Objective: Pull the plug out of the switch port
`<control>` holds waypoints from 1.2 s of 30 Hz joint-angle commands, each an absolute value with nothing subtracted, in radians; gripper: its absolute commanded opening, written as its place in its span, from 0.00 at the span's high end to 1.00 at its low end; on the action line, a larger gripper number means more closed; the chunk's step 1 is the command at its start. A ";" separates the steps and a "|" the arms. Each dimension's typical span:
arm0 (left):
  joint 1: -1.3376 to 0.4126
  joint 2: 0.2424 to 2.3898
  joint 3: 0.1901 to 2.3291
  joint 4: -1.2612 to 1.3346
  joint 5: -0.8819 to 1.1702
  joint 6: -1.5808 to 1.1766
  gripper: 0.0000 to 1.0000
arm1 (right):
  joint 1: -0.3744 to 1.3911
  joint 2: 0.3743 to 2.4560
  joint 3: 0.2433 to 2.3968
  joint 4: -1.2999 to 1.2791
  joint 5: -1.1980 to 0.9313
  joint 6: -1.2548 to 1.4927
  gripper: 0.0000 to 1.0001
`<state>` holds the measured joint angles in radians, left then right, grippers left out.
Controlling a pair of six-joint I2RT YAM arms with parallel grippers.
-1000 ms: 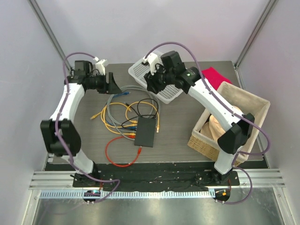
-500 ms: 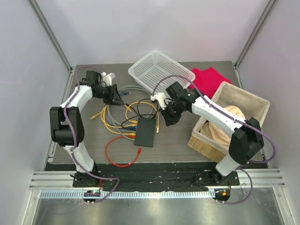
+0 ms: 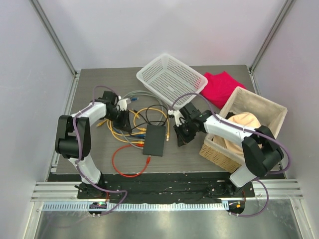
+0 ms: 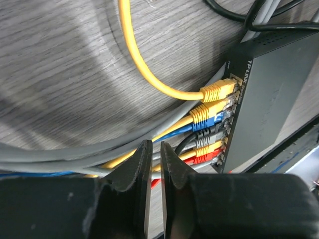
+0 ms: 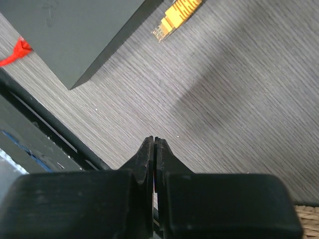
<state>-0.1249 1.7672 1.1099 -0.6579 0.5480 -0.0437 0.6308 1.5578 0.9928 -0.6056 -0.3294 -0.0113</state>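
We find the switch [image 3: 154,140] lying flat near the middle of the table [image 3: 94,84], a little toward its near edge. It is a thin, matte-black box. In the left wrist view its socket edge carries a row of ribbed plugs [image 4: 204,112] in yellow, blue, grey and red. The lowest ones are partly covered by the left gripper [image 4: 152,149], and we cannot make out which socket each one fills. That gripper's fingers stand almost together, with only a thin slit between them, over a bundle of smooth grey cables [image 4: 75,154]. We cannot tell whether they pinch anything.

The right gripper [image 5: 154,142] is pressed together on nothing, above bare wood-grain surface just off the switch's right side. A loose yellow plug [image 5: 177,15] lies near it, its cable cut off by the frame.

Farther out, a red cable [image 3: 113,159] loops toward the near edge. A white mesh basket [image 3: 172,79] sits at the far edge with a red cloth [image 3: 222,84] beside it, and a woven basket [image 3: 214,149] stands at the right edge.
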 commanded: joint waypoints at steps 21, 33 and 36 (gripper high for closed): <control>-0.394 1.737 1.147 -0.647 0.580 -0.029 0.83 | 0.545 1.413 1.002 -0.551 -0.255 -0.044 0.99; -0.330 1.638 1.288 -0.779 0.401 0.110 0.59 | 0.545 1.224 0.931 -0.673 -0.268 -0.130 0.98; -0.307 1.658 1.308 -0.741 0.394 0.136 0.51 | 0.543 1.235 0.949 -0.663 -0.250 -0.127 0.82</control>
